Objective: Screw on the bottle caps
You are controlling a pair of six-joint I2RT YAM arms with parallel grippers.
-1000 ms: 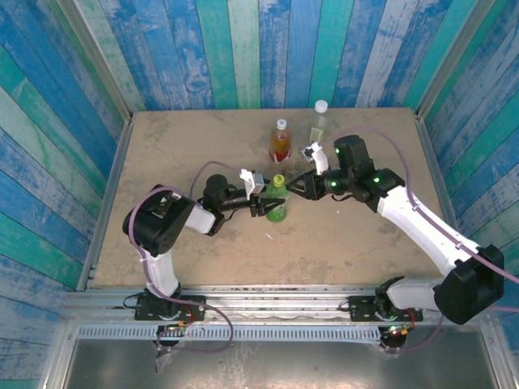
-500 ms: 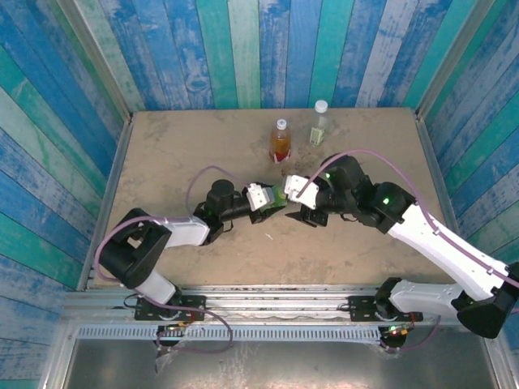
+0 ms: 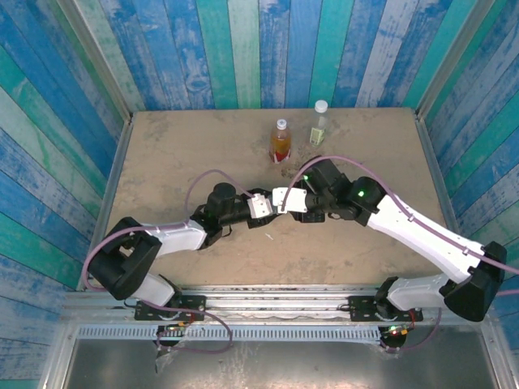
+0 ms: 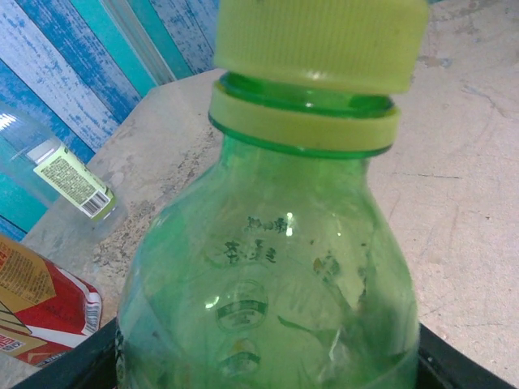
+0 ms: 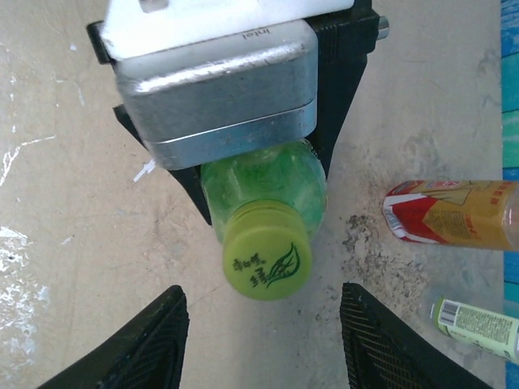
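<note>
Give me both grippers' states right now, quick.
Left gripper: closed, holding the green bottle.
Right gripper: open, jaws either side of the yellow-green cap, not gripping it.

In the top view we observe even, diffuse light from above; the table [image 3: 162, 146] is uniformly bright, and the arms [image 3: 413, 231] cast only soft, faint shadows. In the left wrist view the green bottle [image 4: 268, 275] carries small specular glints, while its yellow-green cap [image 4: 320, 40] and the clear bottle [image 4: 65, 174] behind are soft. In the right wrist view we note sharp focus on the cap and a pale sheen on the metal housing [image 5: 219, 89].
</note>
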